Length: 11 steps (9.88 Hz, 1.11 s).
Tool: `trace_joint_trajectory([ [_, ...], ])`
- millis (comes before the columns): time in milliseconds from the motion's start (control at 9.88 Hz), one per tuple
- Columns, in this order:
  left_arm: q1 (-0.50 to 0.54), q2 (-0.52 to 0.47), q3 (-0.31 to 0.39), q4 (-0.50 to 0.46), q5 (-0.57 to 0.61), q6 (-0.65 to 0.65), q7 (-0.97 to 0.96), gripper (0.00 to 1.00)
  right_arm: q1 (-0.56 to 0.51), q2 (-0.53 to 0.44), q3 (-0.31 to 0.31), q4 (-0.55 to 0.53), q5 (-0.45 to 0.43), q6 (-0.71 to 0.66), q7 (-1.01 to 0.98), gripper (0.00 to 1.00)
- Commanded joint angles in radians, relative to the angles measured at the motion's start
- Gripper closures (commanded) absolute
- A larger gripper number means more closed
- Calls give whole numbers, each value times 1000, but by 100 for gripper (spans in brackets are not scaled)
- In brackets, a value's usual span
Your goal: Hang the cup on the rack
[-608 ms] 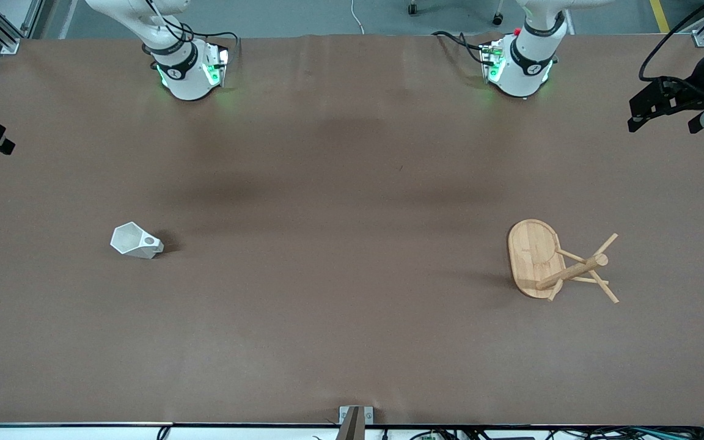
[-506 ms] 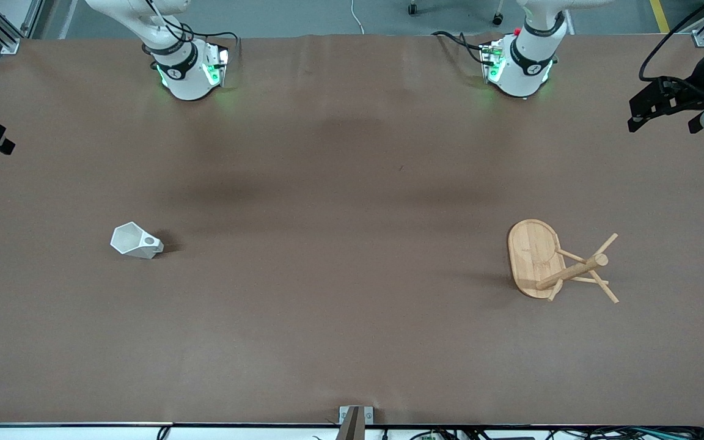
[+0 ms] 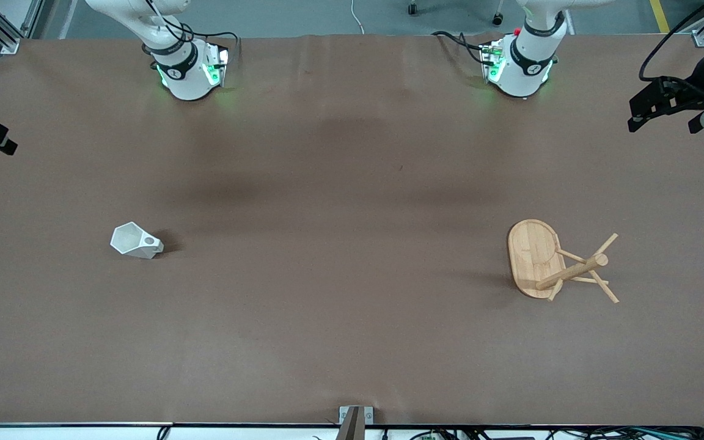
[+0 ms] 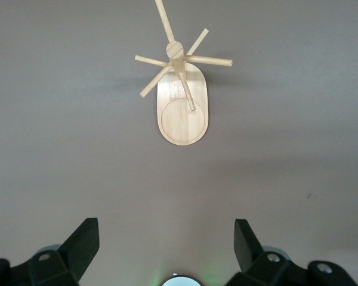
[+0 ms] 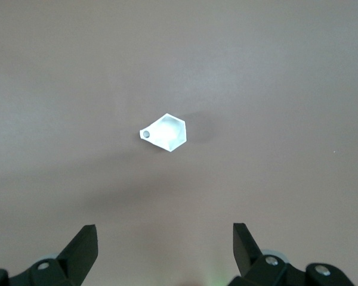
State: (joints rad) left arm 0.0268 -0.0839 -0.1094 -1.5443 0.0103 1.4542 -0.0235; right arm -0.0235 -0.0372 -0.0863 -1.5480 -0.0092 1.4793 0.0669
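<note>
Right wrist view: cup [image 5: 165,133] below open right hand [image 5: 165,250].

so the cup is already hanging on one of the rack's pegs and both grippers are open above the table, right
Not quite. The cup is not on a peg: the front view shows it on the table toward the right arm's end, apart from the rack, which stands toward the left arm's end with bare pegs. The rest holds: the left gripper and right gripper are both open above the table.

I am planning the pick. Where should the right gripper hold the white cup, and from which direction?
Probably from above: the cup stands upright, rim open. Let the open right gripper close over one flat wall, away from the pierced handle, so the hole stays free for a peg.
</note>
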Motion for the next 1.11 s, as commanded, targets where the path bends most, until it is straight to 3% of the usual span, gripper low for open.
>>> trace_joint_trajectory([
  [0,2,21,-1,-2,-7,-5,8,0,2,-10,3,-158,-18,132,-9,0],
  [405,2,23,-1,-4,-7,-6,13,0,-12,25,0,-511,-18,569,-33,0],
  [1013,4,24,-1,-4,-10,-6,11,0,-39,259,-1,-670,-18,1005,-33,0],
])
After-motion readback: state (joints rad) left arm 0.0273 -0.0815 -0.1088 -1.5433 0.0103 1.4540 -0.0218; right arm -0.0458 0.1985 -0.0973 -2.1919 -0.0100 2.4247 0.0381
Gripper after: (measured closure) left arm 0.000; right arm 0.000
